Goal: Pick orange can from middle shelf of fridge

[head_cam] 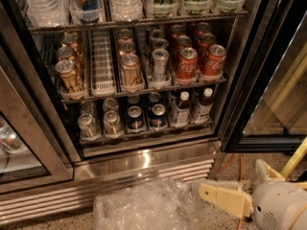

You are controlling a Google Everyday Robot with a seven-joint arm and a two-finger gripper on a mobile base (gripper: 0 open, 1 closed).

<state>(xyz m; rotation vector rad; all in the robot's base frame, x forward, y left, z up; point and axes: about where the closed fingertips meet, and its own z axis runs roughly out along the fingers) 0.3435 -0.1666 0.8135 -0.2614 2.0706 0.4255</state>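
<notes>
The fridge (144, 159) stands with its door open. Its middle shelf (144, 91) is a dark wire rack with white lane dividers. Orange cans stand in two lanes: the front one of the left lane (70, 75) and the front one of a middle lane (130, 70). A slimmer silver can (159, 63) and red Coca-Cola cans (187, 63) stand to their right. My gripper (231, 178) is low at the bottom right, near the floor and far below the shelf. Its cream fingers (223, 198) are spread apart and hold nothing.
An empty white lane (103, 63) lies between the orange lanes. The lower rack holds silver cans (88, 124), blue cans (135, 118) and bottles (180, 107). Crumpled clear plastic (144, 207) lies before the grille (120, 181). The open door frame (254, 80) is on the right, a glass door (19, 143) on the left.
</notes>
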